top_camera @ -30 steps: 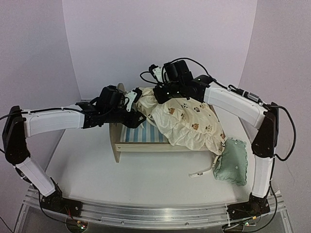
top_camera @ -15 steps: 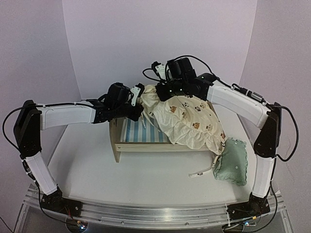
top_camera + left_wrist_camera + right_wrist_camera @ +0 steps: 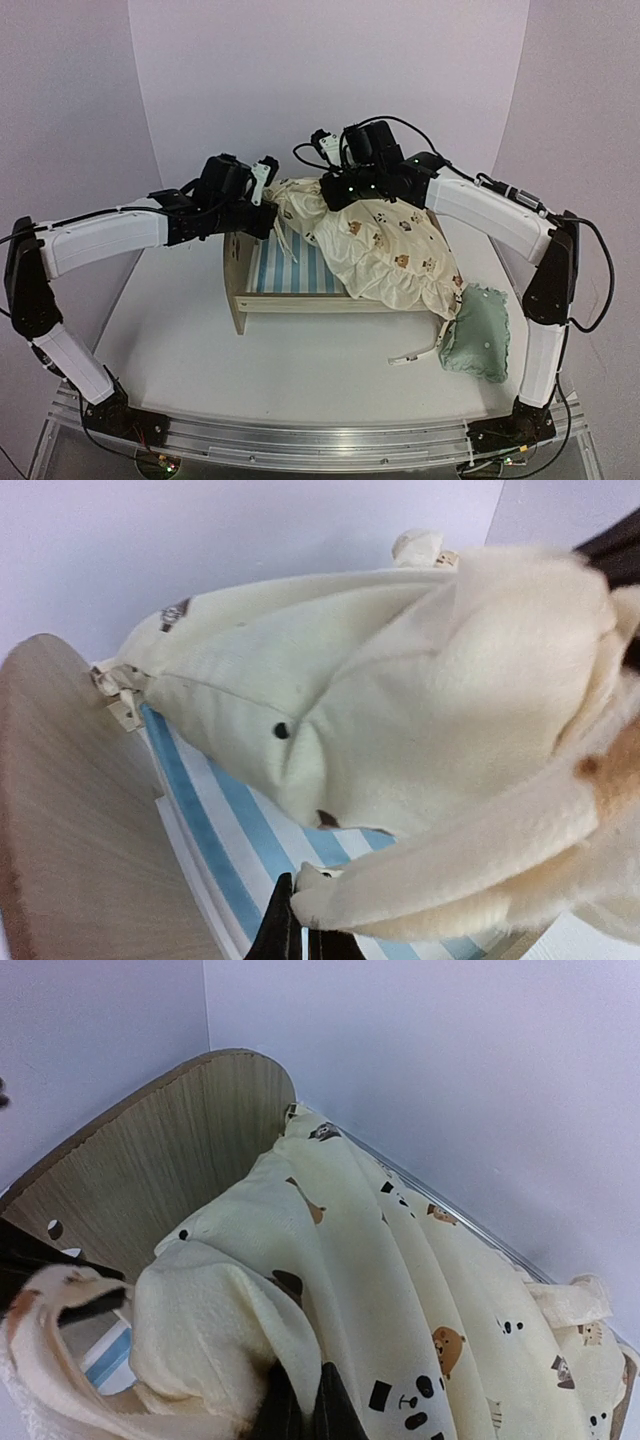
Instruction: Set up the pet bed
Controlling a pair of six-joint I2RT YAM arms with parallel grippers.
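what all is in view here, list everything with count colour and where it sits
pet bed: one, light wood with a blue-and-white striped base, middle of the table
cushion: one, cream with bear print, draped over the bed's right part, bunched up at the far side
pillow: one, mint green, on the table right of the bed
table: one, white, under everything
left gripper: one, black, shut on a cushion fold above the striped base
right gripper: one, black, shut on the cushion at the bed's far side

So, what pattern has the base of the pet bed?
The base has blue and white stripes; the left wrist view shows it best.
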